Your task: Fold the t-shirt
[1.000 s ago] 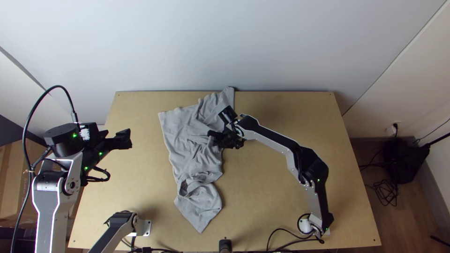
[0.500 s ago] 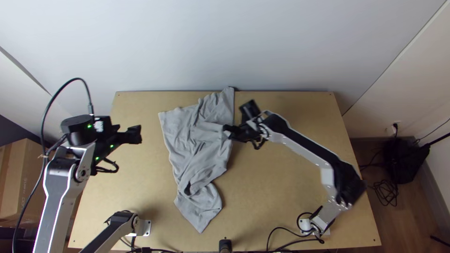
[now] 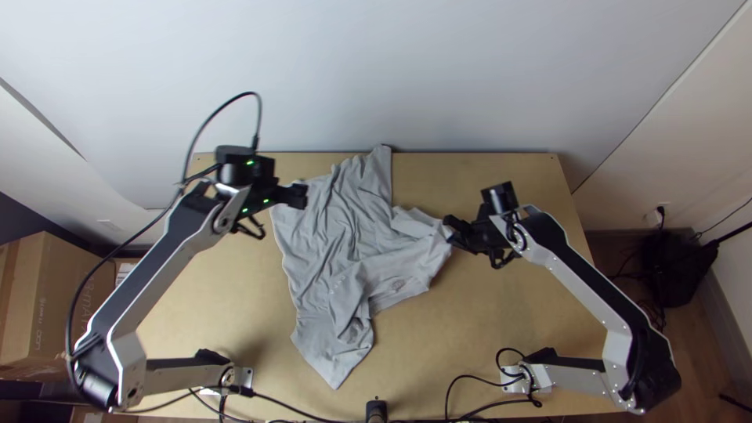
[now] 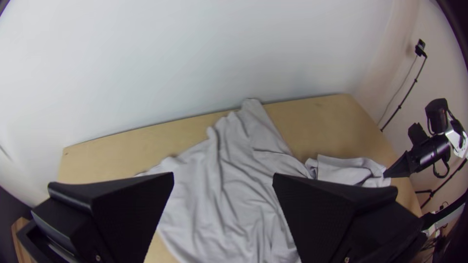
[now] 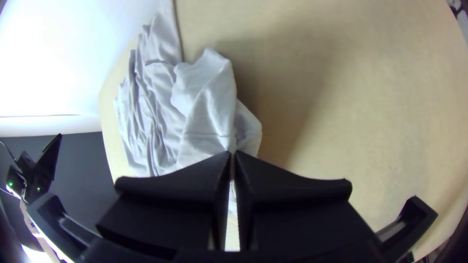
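From my seat at the controls, I judge this job to be at its early, flattening-out stage. The light grey fabric t-shirt (image 3: 325, 243) lies on the light wooden table (image 3: 486, 337), left of the middle in the top view, loosely spread but full of creases. One narrow end runs up to the table's far edge, a pointed end comes down toward the near edge, and a rumpled flap extends to the right. My black, flat-fingered right gripper (image 3: 449, 228) has its fingers closed on the edge of that flap, with the cloth gathered at the tips. My matching black left gripper (image 4: 223, 176) is open, its fingers well apart and holding nothing, out over the shirt's far left part. What I can count as done is modest: most of the body is laid out, and one edge is in my grasp. I see no clean fold, and the sides aren't squared; I can't tell for sure which end is sleeve and which is hem. Left to do, as I read it: finish opening the flap, take a second hold with the left, smooth the creases, then make all the actual folds.
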